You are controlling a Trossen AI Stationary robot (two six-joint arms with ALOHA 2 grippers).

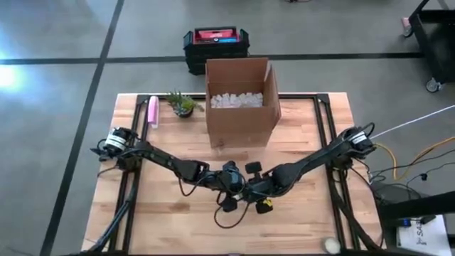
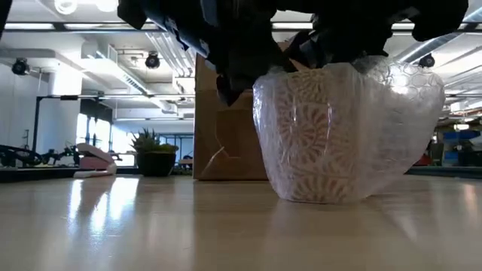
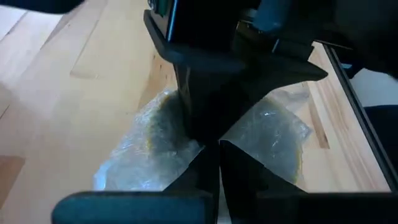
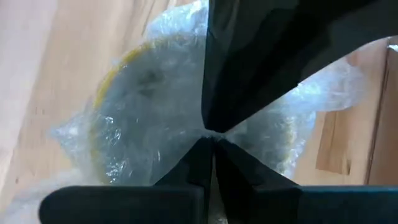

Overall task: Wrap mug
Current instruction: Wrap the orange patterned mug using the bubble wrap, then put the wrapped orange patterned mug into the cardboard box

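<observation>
Already the mug (image 2: 320, 139) stands on the bench (image 2: 151, 226), mostly covered by bubble wrap (image 2: 399, 113) that bulges loose on one side, so I judge the wrapping nearly done and only the closing left. Both the left end effector (image 3: 214, 140) and the right end effector (image 4: 210, 134) are closed, pinching the wrap above it. Behind, an open cardboard box (image 1: 238, 103) holds white packing pieces (image 1: 236, 100).

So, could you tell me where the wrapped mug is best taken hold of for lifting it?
I'd grip the bunched bubble wrap above the mug, coming straight down. The mug stands upright on the table, its wrapped sides look wide and slippery, and the loose wrap gathers at the top, where both sets of jaws already meet.
</observation>
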